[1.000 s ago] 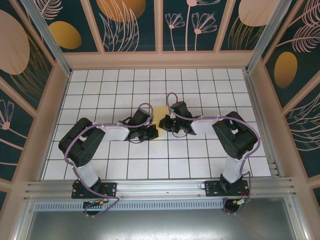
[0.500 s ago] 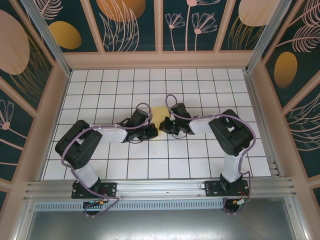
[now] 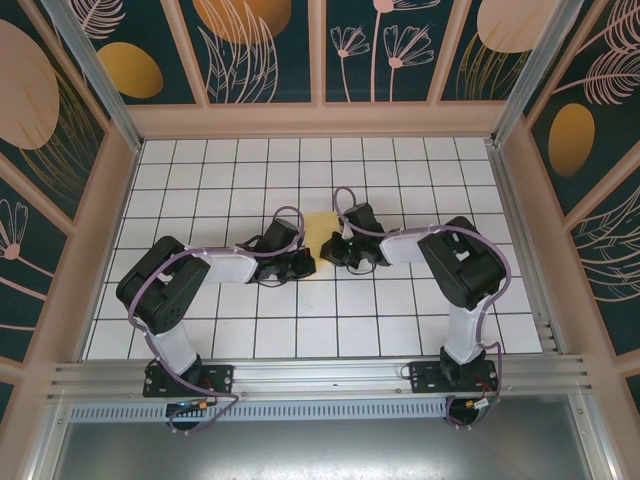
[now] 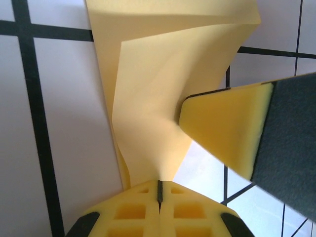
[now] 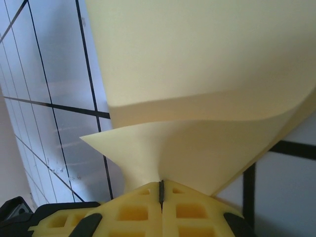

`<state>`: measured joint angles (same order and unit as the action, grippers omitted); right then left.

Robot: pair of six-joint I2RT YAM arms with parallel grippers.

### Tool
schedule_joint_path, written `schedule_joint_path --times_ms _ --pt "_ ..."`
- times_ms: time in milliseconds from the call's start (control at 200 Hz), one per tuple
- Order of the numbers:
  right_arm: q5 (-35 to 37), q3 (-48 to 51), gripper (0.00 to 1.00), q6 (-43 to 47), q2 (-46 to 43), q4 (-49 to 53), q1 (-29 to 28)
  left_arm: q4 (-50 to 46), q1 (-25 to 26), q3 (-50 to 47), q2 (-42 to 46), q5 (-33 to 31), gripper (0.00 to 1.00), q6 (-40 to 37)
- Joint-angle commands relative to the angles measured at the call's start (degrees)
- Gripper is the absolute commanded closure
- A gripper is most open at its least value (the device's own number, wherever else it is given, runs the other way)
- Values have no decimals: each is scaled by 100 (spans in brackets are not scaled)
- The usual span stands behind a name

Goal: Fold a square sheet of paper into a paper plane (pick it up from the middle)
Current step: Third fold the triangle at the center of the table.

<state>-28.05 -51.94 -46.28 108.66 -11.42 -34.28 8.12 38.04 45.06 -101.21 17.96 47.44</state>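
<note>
The square sheet of paper (image 3: 320, 228) is pale yellow and lies partly folded on the tiled table between my two grippers. In the left wrist view the sheet of paper (image 4: 163, 89) rises in creased layers, and my left gripper (image 4: 159, 185) is shut on its near edge. One yellow-padded finger of the right gripper (image 4: 224, 131) presses in from the right. In the right wrist view two layers of the sheet of paper (image 5: 197, 74) fan out from my right gripper (image 5: 161, 186), which is shut on them. From above, the left gripper (image 3: 306, 262) and right gripper (image 3: 330, 248) nearly meet. A paper plane is out of view.
The white tiled table (image 3: 300, 180) with black grid lines is walled by pinkish frame panels (image 3: 320, 118) at the back and sides. An aluminium rail (image 3: 320, 375) runs along the near edge at the arm bases.
The left arm's elbow swung slightly outward and came back. The right gripper edged a little. Both grippers stay pinched on the paper.
</note>
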Motion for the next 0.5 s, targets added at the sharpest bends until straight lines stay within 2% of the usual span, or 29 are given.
schedule_joint_path --times_ms 0,225,345,495 --pt "129 -76 100 254 221 139 496 -768 25 -185 -136 -188 100 -68" --pt "398 -534 100 630 359 591 1041 -772 25 -255 -57 -143 100 -92" --pt "399 -733 100 723 262 759 1032 -681 27 -225 -16 -64 100 -157" --pt "369 -428 100 599 -365 558 919 -575 27 37 167 30 100 -400"
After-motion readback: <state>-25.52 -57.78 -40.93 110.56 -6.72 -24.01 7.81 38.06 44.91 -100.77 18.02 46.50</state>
